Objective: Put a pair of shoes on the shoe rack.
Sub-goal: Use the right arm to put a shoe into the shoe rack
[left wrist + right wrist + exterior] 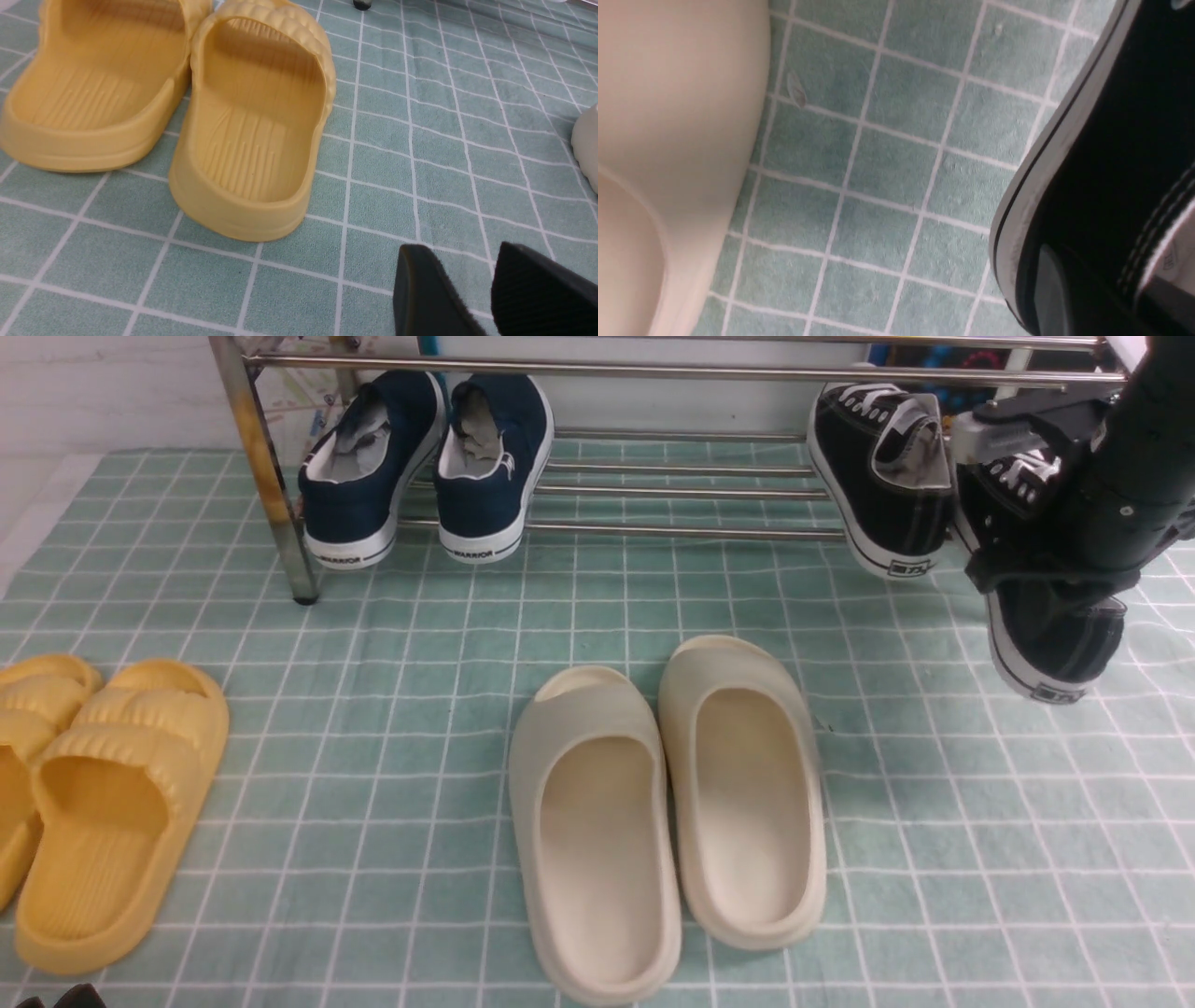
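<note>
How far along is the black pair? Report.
Done: one black sneaker rests on the rack's lower bars. In hand: its mate, gripped by the right pincer, heel jutting nearer than the first's. Left: apparently, settle it beside the first and let go.

Two yellow slippers (252, 154) sit side by side at the upper left on a green checked cloth (383, 168), with dark gripper fingertips (425, 284) at the lower right.
</note>
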Robot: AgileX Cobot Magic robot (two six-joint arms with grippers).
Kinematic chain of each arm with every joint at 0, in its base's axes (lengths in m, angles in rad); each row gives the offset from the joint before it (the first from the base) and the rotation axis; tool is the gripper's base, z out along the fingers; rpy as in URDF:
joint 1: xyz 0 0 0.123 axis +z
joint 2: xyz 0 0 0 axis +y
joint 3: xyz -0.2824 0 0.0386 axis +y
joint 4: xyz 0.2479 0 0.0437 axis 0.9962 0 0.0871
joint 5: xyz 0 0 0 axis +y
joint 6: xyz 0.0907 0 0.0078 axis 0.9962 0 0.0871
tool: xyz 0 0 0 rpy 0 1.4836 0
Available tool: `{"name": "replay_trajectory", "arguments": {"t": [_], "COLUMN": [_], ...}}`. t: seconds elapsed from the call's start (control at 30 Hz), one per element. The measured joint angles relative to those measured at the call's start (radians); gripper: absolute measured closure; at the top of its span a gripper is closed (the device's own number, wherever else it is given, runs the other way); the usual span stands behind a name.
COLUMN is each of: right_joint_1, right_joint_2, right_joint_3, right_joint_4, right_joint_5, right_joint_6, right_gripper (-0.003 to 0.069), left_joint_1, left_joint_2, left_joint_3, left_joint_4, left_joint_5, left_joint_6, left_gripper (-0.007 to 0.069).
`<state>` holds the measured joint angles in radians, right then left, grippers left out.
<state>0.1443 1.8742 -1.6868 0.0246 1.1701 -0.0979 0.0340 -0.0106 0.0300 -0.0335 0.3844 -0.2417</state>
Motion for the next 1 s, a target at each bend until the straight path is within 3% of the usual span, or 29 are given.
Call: {"name": "replay_trajectory", "arguments": {"t": [0.5,1.0], "right_joint_1": [-0.029,-0.036], "right_joint_2": [0.201,0.373], "right_joint_3": [-0.320,-0.585], "right_joint_4": [0.000,0.014], "right_joint_5": [0.032,0.099], "right_joint_6": [0.006,-0.114], "right_gripper": [0.0636,0.0636], "left_joint_1": [0.000,0.000], "left_joint_2": [0.000,0.000], "left_joint_3": [0.000,0.000], "left_joint_4": [0.000,0.000], "left_joint_5": [0.000,0.000], "left_joint_6": [0.000,0.000], "left_gripper": [0.0386,0.0386]}}
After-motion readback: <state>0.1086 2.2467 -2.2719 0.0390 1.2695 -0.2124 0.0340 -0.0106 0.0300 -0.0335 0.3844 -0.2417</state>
